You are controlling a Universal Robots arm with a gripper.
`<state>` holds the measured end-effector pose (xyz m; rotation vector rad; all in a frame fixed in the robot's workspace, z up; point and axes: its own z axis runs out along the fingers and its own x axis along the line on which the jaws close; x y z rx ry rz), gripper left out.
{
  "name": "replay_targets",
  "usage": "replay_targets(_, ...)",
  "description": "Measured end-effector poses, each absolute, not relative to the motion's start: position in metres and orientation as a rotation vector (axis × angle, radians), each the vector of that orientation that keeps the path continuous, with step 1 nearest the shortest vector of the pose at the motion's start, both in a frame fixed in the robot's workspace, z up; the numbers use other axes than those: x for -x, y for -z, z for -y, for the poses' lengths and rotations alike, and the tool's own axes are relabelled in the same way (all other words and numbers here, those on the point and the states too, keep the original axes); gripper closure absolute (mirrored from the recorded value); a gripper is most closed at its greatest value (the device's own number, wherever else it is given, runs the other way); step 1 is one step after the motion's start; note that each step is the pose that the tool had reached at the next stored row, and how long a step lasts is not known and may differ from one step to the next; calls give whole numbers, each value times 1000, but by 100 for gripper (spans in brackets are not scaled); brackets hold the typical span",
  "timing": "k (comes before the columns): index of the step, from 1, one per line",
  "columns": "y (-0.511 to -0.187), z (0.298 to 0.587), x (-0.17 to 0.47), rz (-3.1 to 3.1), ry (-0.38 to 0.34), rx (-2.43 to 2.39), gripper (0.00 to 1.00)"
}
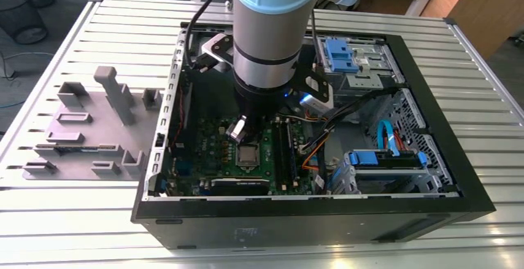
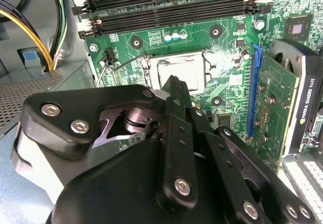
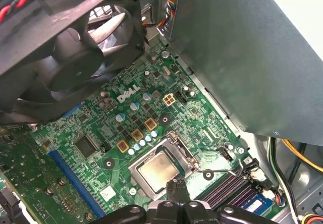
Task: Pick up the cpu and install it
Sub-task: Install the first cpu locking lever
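The cpu, a small pale silver square, lies flat in the motherboard socket inside the open PC case. Both wrist views show it as well, cpu and cpu, with the socket's metal frame around it and a thin wire lever beside it. My gripper hangs just above the socket. Its black fingers are pressed together with nothing between them, and the gripper tip stands at the chip's edge without holding it.
Grey stepped holder blocks stand on the slatted table at the exterior view's left. Around the socket in the case are memory slots, a graphics card, a black fan, loose cables and blue drive cages.
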<state>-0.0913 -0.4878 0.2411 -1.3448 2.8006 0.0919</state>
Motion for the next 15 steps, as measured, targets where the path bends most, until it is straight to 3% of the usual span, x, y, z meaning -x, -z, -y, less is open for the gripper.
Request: replay_targets(15, -249, 488, 92, -2800, -92, 1344, 89)
